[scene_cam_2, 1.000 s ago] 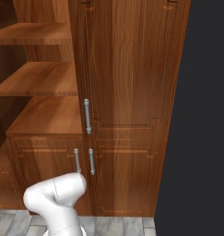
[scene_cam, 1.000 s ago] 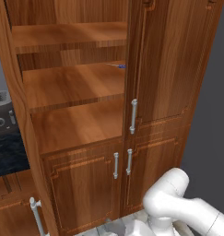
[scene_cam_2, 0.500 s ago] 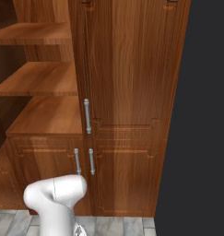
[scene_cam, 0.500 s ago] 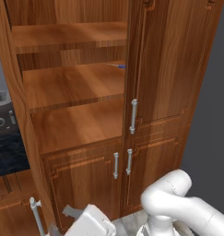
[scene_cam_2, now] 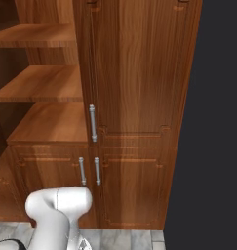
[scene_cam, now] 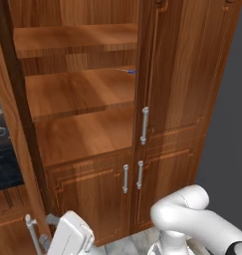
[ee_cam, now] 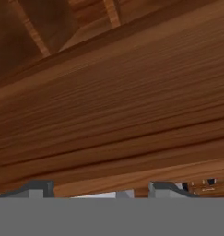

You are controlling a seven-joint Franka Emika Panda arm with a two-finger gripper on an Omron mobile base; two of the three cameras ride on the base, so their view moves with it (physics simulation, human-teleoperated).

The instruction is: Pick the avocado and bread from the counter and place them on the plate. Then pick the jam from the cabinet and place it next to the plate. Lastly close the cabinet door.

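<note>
The tall reddish-brown cabinet [scene_cam: 92, 134] stands with its left side open and several bare shelves showing. Its open cabinet door [scene_cam: 15, 94] is seen edge-on at the left, with the silver bar handle [scene_cam: 30, 226] low down. My white hand [scene_cam: 70, 239] sits at the bottom left, right beside that handle. In the hand view my gripper [ee_cam: 102, 189] is close against a wooden panel [ee_cam: 113, 106]. Its fingertips [ee_cam: 37, 188] stand apart, with a pale strip [ee_cam: 99, 195] between them. A slice of black counter [scene_cam: 3, 167] shows at the far left.
The cabinet's right-hand tall door [scene_cam_2: 134, 73] is closed, and so are the two small lower doors [scene_cam_2: 56, 185]. A small bluish thing [scene_cam: 127, 71] peeks out on the middle shelf, too small to identify. Grey floor tiles [scene_cam_2: 134, 239] lie below and a dark wall [scene_cam_2: 217, 122] is on the right.
My hand has come up into the bottom of the left base view and moved left toward the open door's handle. That door has swung a little further open to the left; the rest of the cabinet and the cameras have not moved.
</note>
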